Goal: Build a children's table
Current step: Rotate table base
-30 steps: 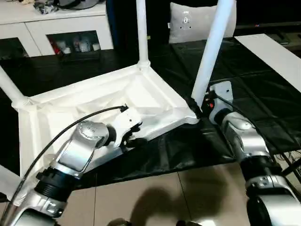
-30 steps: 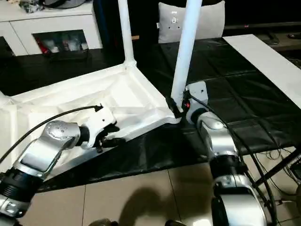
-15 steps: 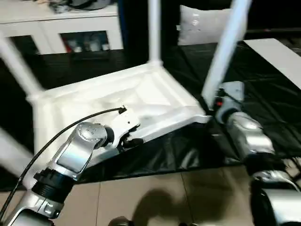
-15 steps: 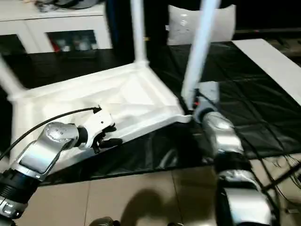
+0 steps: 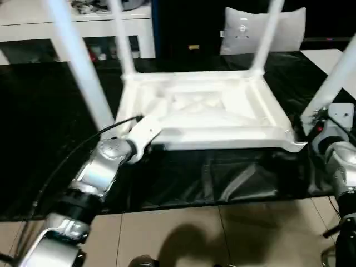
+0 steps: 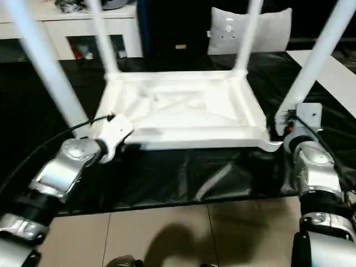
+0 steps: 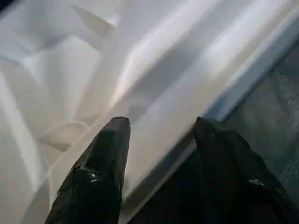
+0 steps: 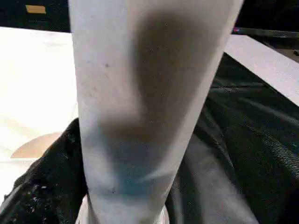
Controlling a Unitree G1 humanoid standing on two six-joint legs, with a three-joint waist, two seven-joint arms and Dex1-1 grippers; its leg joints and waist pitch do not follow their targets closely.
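The children's table lies upside down on a black mat, its ribbed white top point(image 5: 206, 111) facing up and all its legs standing in the corner sockets. My left gripper point(image 7: 161, 123) is shut on the top's near rim close to the near left leg point(image 5: 78, 67), one black finger on each side of the edge. At the near right corner my right gripper point(image 5: 303, 130) is closed around the base of the near right leg point(image 8: 145, 93). One of its fingers point(image 8: 42, 191) presses against that leg; the other is hidden behind it.
The black mat point(image 5: 222, 178) ends at a tiled floor point(image 5: 194, 233) just in front of me. A grey cushion point(image 5: 289, 30) and a white cabinet point(image 5: 33, 30) stand behind the table. A white board point(image 6: 339, 69) lies at the far right.
The table has turned clockwise and shifted right with both grippers on it, so its near edge now faces me squarely. The near left leg has come further into sight. The camera has moved too.
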